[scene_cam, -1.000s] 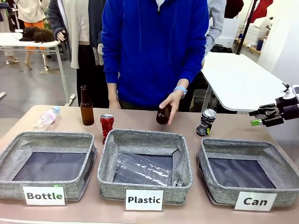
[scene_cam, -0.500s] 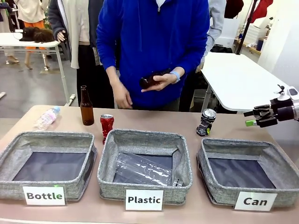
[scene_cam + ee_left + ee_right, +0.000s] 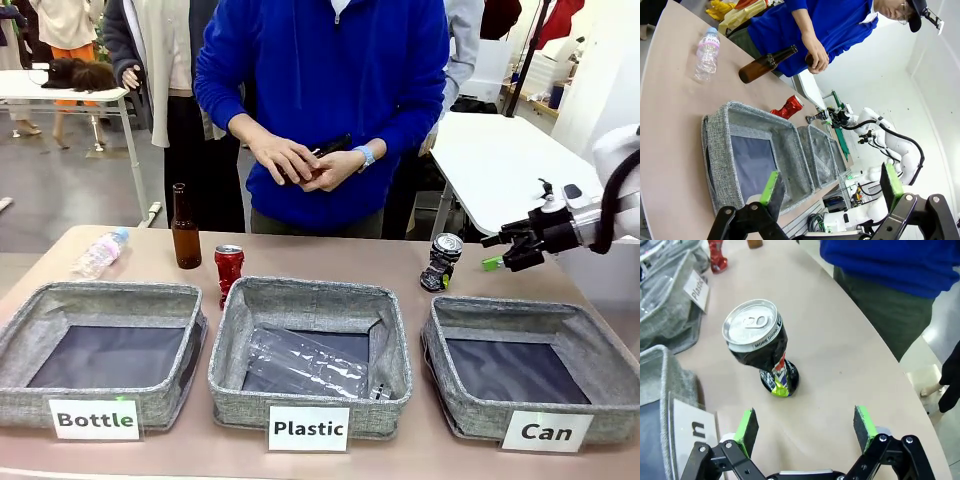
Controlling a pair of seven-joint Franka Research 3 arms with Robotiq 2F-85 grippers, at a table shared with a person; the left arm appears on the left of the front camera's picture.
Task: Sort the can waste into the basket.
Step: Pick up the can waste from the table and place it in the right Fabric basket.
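A dented black-and-silver can (image 3: 442,261) stands on the table behind the grey basket (image 3: 505,306) signed "Can". My right gripper (image 3: 497,252) hovers open just right of this can. In the right wrist view the can (image 3: 754,337) sits ahead of the open right gripper (image 3: 805,422), slightly left of centre, with the basket's corner (image 3: 660,375) at lower left. A red can (image 3: 228,270) stands behind the gap between the left and middle baskets. My left gripper (image 3: 830,180) is open and holds nothing, above the near table edge, with the red can (image 3: 788,106) far ahead.
The "Plastic" basket (image 3: 310,290) holds a clear bottle, and the "Bottle" basket (image 3: 100,292) is at left. A brown glass bottle (image 3: 185,230) and a clear plastic bottle (image 3: 100,253) are at the back left. The person holds another brown bottle (image 3: 320,160) in both hands.
My right gripper has moved left, closer to the dented can. The person has lifted a brown bottle off the table and taken it in both hands.
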